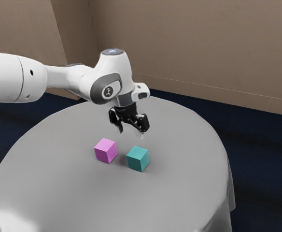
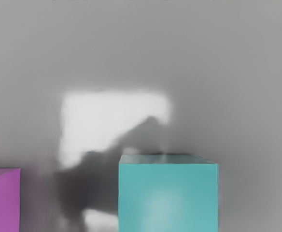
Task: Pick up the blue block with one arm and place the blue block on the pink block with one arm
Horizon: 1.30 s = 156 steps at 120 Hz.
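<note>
A teal-blue block [image 1: 138,159] rests on the round grey table [image 1: 59,193], right beside a pink block [image 1: 105,150] that lies toward the exterior view's left; a small gap separates them. My black gripper [image 1: 130,130] hangs a short way above and behind the blue block, fingers spread and nothing between them. In the wrist view the blue block [image 2: 167,193] sits just under the hand, with the pink block [image 2: 2,199] off to one side of it.
The table's rim [image 1: 225,159] drops off toward the exterior view's right. A dark blue floor [image 1: 261,145] and beige walls surround it. The white arm [image 1: 44,79] reaches in from the exterior view's left.
</note>
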{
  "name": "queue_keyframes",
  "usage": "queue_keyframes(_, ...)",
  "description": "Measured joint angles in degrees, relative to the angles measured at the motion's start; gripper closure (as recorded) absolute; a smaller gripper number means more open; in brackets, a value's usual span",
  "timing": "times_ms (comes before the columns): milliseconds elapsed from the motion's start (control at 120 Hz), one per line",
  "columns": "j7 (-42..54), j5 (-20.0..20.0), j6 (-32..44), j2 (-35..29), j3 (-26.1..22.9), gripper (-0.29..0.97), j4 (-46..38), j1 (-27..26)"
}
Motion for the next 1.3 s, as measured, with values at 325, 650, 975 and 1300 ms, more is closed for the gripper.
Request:
queue_keyframes(325, -4.99, 2.53, 9.97, 3.87, -0.49, 0.00, -4.17, 0.16)
queue_keyframes(650, -7.50, 3.95, 12.20, 4.26, -0.62, 0.00, -5.65, 0.18)
queue_keyframes(975, -8.08, 5.62, 13.03, 7.14, -0.40, 0.06, -5.23, 0.37)
queue_keyframes(1300, -8.51, 9.02, 13.29, 7.71, -0.57, 0.24, -5.03, 0.36)
